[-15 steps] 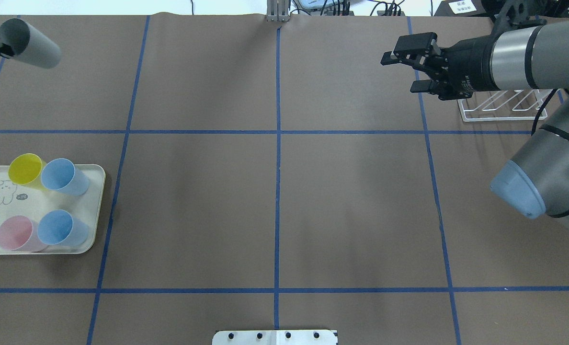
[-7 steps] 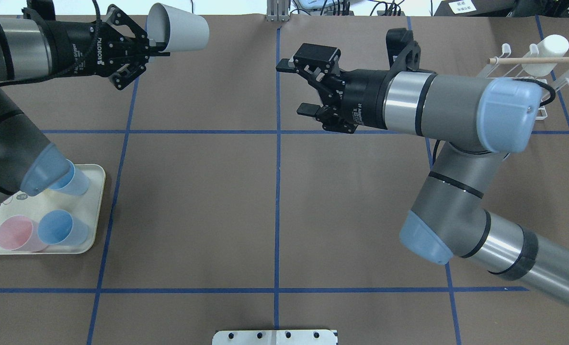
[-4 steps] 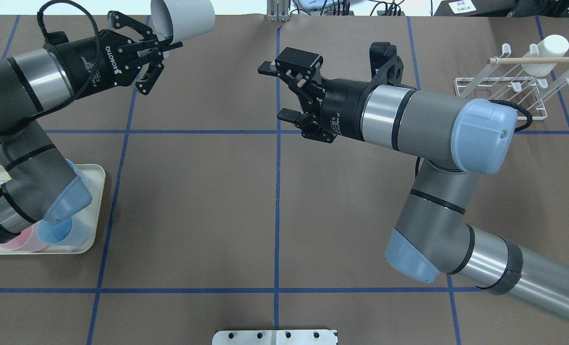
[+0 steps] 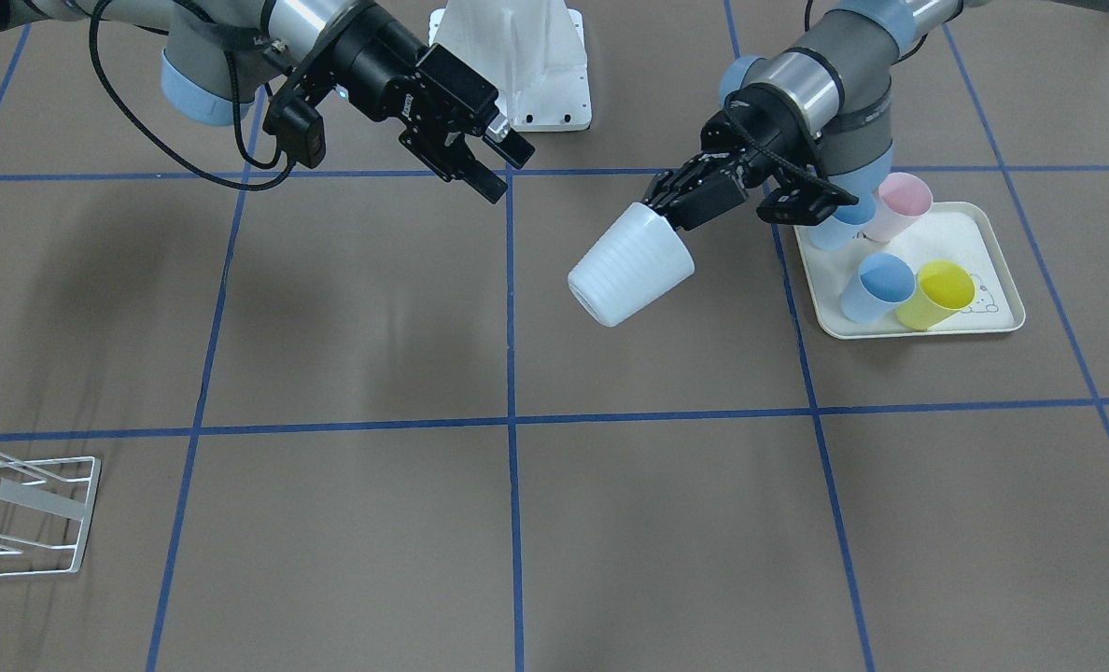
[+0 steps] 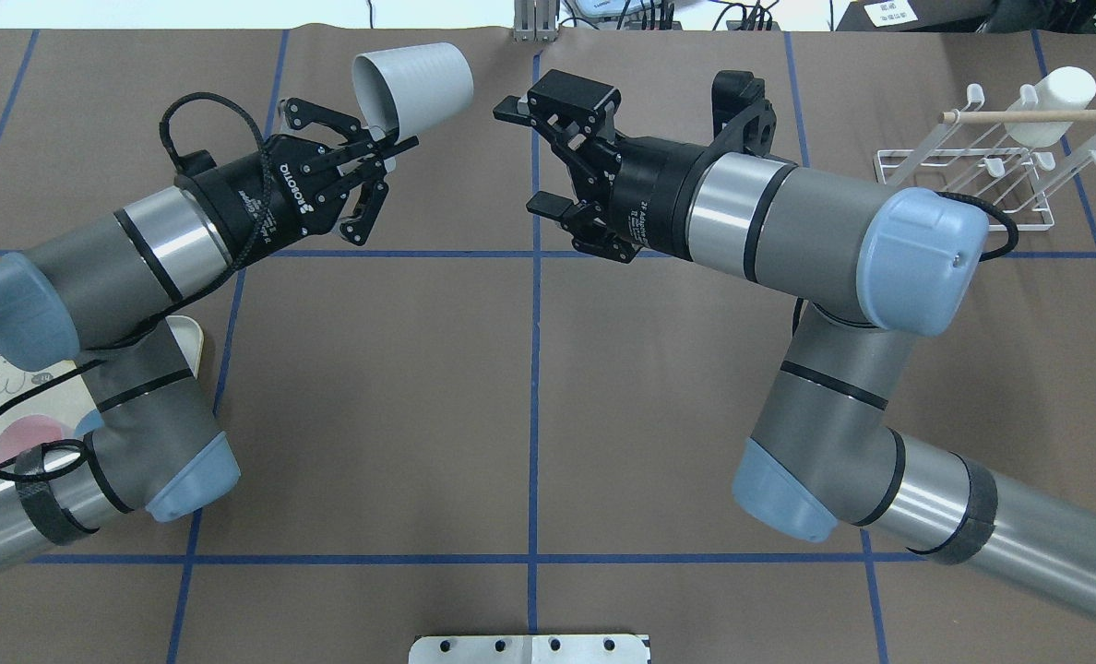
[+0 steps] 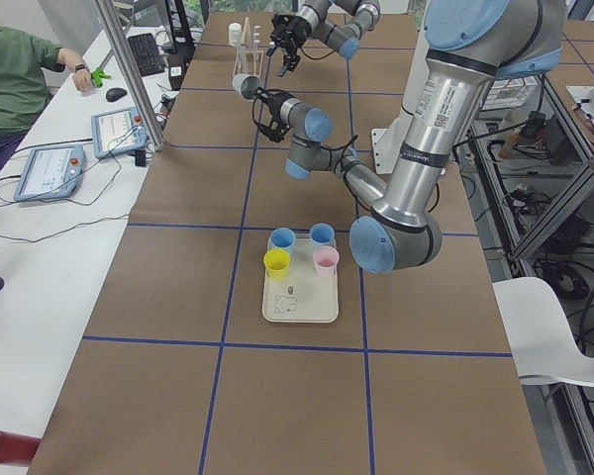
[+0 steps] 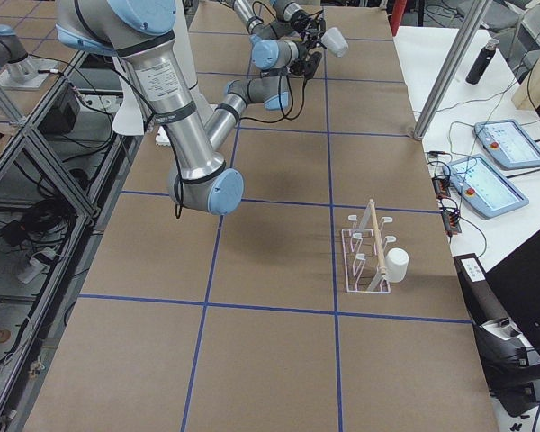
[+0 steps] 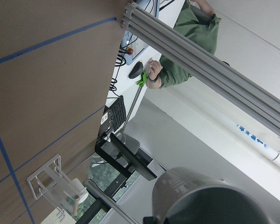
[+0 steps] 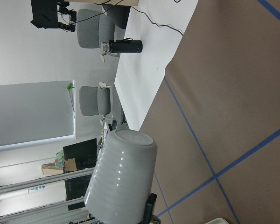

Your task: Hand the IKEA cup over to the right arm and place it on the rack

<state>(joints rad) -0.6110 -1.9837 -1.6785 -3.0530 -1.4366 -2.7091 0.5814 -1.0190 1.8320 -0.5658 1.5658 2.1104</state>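
Note:
My left gripper (image 5: 384,140) is shut on the rim of a white ribbed IKEA cup (image 5: 411,81) and holds it on its side in the air over the far middle of the table. The cup also shows in the front view (image 4: 631,265), held by the left gripper (image 4: 674,211). My right gripper (image 5: 527,157) is open and empty, its jaws wide, just right of the cup and not touching it; it also shows in the front view (image 4: 506,171). The right wrist view shows the cup (image 9: 123,177) close ahead. The white wire rack (image 5: 972,161) stands at the far right.
A cream tray (image 4: 984,233) on my left side holds a pink cup (image 4: 902,205), a yellow cup (image 4: 937,294) and two blue cups (image 4: 877,285). A white cup-like piece (image 5: 1055,90) sits on the rack by the wooden peg (image 5: 1028,115). An operator sits beyond the table's far edge (image 6: 20,74).
The left arm has swung right with the cup, toward the table's middle. The right arm has swung in from the rack toward the middle, its gripper still open, and now faces the cup.

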